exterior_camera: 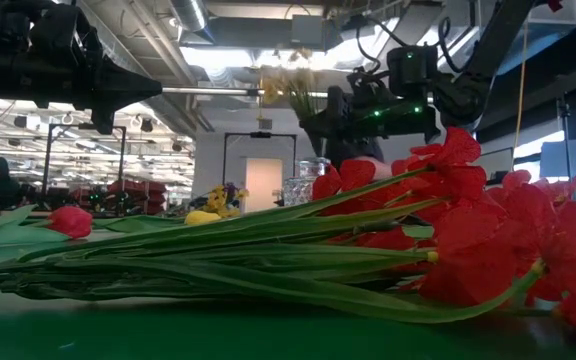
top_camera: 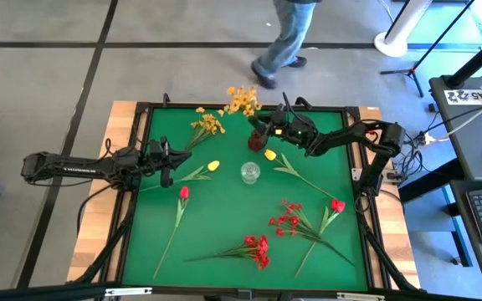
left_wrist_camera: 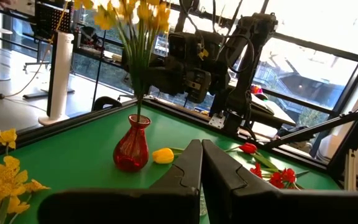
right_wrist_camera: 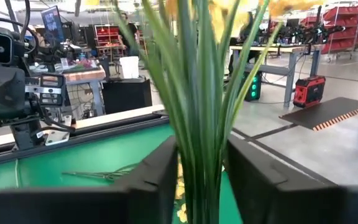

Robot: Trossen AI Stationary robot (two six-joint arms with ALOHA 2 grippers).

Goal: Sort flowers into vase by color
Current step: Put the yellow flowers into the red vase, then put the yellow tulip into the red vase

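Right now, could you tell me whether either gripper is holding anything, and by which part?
The right gripper is letting go of the yellow flower spray by its green stems, above the red vase. The left gripper is shut on nothing.

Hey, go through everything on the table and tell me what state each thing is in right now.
Red vase: upright, holding the yellow spray.
Yellow spray: stems in the red vase, being released.
Right gripper: opening around the yellow spray's stems.
Left gripper: shut, empty.
Glass vase: upright, looks empty.
Remaining flowers: lying flat on the mat, unsorted.
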